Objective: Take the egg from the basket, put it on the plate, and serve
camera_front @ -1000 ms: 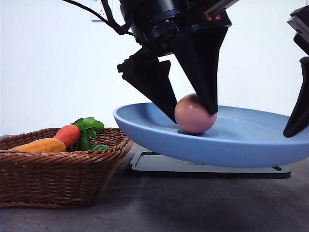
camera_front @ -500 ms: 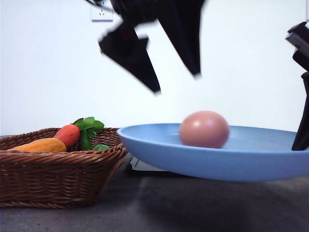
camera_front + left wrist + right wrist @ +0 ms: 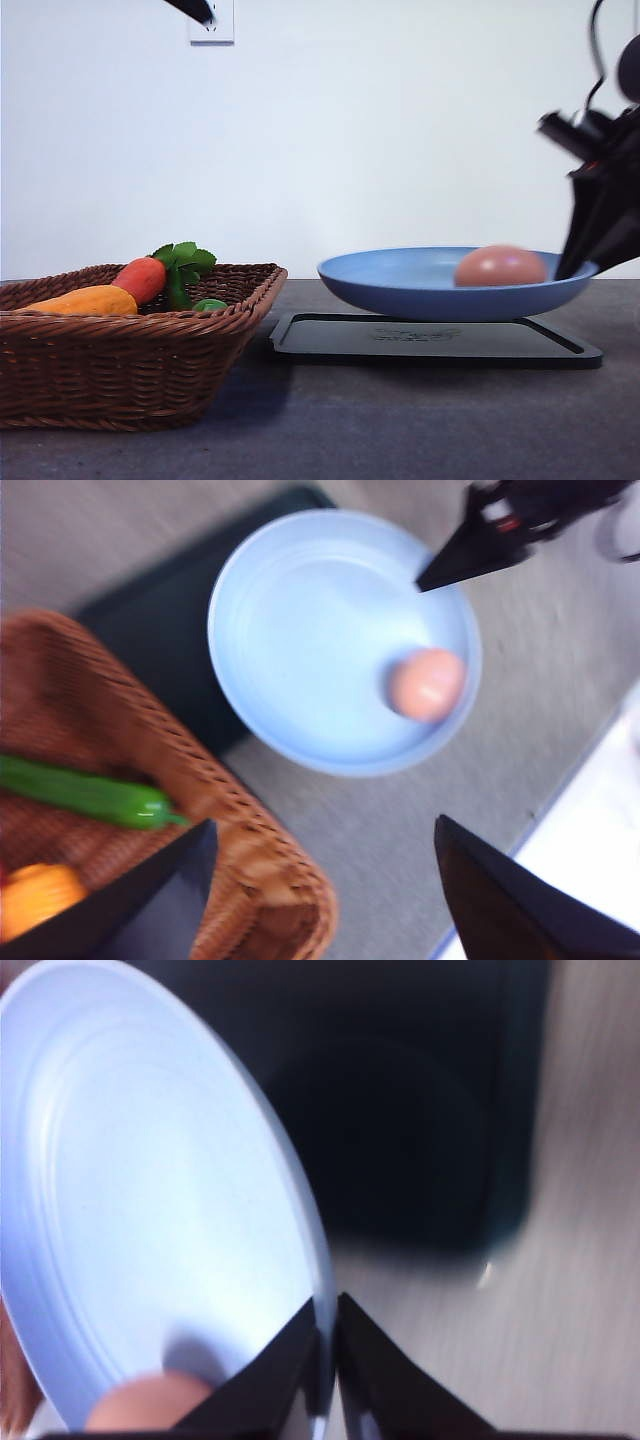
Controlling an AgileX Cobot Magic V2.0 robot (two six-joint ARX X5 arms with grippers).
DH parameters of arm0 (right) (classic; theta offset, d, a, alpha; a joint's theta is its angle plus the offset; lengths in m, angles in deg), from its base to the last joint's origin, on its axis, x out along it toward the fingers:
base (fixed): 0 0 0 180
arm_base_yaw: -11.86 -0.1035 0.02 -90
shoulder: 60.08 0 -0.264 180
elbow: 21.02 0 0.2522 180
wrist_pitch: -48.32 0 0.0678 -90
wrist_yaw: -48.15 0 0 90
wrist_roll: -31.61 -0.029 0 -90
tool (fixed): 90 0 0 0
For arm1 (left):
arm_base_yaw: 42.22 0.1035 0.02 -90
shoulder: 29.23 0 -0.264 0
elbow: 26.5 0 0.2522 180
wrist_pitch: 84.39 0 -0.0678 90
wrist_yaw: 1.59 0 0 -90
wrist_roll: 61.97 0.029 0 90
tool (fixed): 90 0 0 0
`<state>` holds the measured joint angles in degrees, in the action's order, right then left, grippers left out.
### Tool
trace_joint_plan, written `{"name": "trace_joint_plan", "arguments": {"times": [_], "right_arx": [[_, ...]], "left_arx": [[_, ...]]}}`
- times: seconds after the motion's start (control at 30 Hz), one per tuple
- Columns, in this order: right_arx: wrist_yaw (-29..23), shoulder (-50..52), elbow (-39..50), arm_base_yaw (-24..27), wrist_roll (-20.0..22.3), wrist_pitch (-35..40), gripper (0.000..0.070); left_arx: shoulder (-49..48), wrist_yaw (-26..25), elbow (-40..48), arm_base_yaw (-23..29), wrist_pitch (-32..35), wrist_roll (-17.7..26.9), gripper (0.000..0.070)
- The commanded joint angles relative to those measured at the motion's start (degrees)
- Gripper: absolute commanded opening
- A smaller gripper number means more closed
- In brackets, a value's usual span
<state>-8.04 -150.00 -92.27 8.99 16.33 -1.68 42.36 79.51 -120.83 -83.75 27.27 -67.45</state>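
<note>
Clamping rim of plate [image 3: 420, 290] with right tool [image 3: 328, 1360], plate held just above black tray [image 3: 330, 340]. Resting inside plate near clamped edge: egg [image 3: 500, 266]. Left tool [image 3: 320, 880] spread open, empty, above basket [image 3: 120, 370] edge and desk [image 3: 400, 430].

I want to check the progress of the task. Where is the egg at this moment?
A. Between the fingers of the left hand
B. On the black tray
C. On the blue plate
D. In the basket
C: the egg lies inside the plate, whose rim the right hand grips.
</note>
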Motion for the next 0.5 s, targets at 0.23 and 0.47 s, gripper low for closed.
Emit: {"name": "trace_joint_plan", "arguments": {"times": [0.23, 0.47], "right_arx": [[0.66, -15.56, -12.79, -0.11, 0.91, 2.93, 0.0], [0.61, -20.28, -15.33, -0.11, 0.68, 3.18, 0.0]], "left_arx": [[-4.64, 0.21, -1.46, 4.21, -0.13, 0.52, 0.0443], [-5.26, 0.21, -1.46, 5.75, -0.81, 0.63, 0.0443]]}}
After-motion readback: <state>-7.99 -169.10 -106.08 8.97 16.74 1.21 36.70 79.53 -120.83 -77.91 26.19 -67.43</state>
